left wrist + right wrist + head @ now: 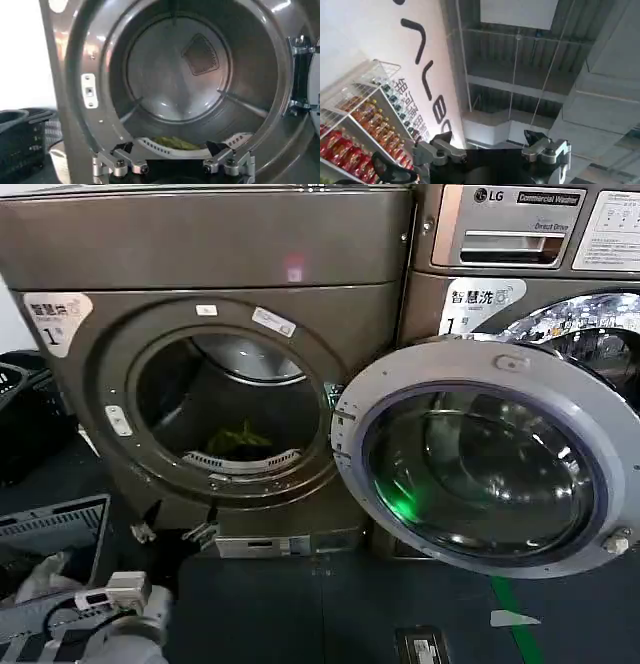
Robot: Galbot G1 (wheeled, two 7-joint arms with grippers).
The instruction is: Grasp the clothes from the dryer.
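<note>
The bronze-grey dryer [210,244] stands with its round port open, and its chrome-ringed glass door [490,459] is swung out to the right. The clothes [240,438], a small yellow-green piece of fabric, lie on the drum floor just behind the port's lower lip. In the left wrist view the clothes [175,143] sit straight ahead, beyond the lip. My left gripper [171,148] is open, empty and outside the drum. In the head view my left gripper [175,532] is below the port's lower rim. My right gripper [489,137] is open, empty and points up at a ceiling.
A grey slatted basket [60,529] holding a white cloth stands at the lower left beside my left arm. A black basket [25,419] sits left of the dryer. The silver LG washer [520,244] stands behind the open door. The dark floor carries a green tape line [515,619].
</note>
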